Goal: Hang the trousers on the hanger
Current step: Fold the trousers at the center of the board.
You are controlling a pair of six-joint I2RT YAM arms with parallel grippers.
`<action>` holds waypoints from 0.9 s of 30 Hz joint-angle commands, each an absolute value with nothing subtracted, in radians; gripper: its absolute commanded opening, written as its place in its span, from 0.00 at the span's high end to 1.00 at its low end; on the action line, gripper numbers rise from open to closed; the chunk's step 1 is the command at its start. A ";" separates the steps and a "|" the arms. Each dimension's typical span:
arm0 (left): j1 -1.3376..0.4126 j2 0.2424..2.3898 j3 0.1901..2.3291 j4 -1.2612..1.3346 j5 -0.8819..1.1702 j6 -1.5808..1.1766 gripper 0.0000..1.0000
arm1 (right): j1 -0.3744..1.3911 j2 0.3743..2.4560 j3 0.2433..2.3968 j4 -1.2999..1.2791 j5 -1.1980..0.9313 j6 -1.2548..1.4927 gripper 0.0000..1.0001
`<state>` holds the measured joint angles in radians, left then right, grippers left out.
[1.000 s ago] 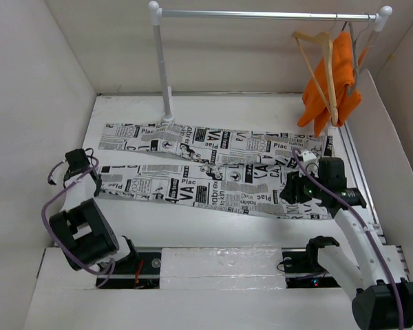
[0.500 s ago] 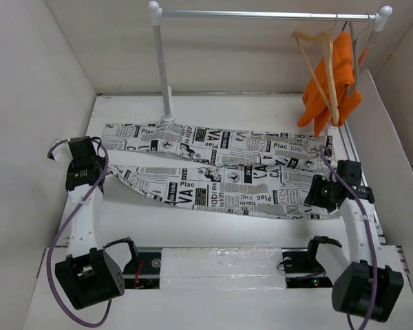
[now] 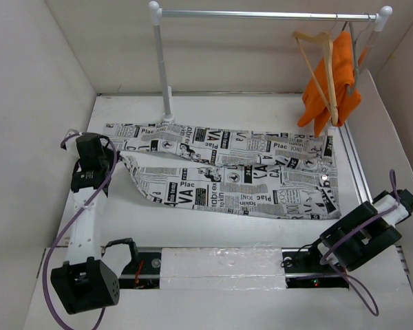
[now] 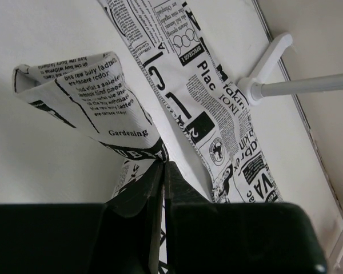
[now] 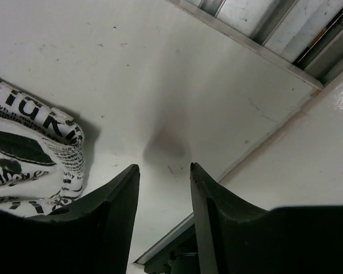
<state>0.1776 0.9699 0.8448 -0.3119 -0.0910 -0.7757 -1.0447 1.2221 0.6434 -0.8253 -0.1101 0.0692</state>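
The newspaper-print trousers (image 3: 241, 175) lie flat across the table, waist to the right. My left gripper (image 3: 110, 159) is shut on the cuff of the near leg and holds it lifted and folded over; the left wrist view shows the fabric (image 4: 86, 91) pinched between its shut jaws (image 4: 163, 166). My right gripper (image 3: 401, 201) is open and empty at the near right, clear of the trousers; its wrist view shows the open gripper (image 5: 164, 166) over bare table, with the waist corner (image 5: 34, 151) to the left. The tan wooden hanger (image 3: 315, 58) hangs on the rail at the back right.
An orange garment (image 3: 334, 82) hangs on a second hanger beside the tan one. The white rack's rail (image 3: 261, 14) spans the back, its pole (image 3: 164, 69) standing at the back left, foot seen in the left wrist view (image 4: 263, 85). White walls enclose the table; a metal track (image 3: 358, 172) runs along the right.
My left gripper moved farther and rightward with the cuff, folding the near leg over. My right arm pulled back from the waist end to the near right corner.
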 commanded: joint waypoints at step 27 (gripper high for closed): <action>0.173 1.101 0.959 -0.285 -0.230 -0.769 1.00 | -0.695 1.091 0.586 -0.683 -0.012 0.290 0.46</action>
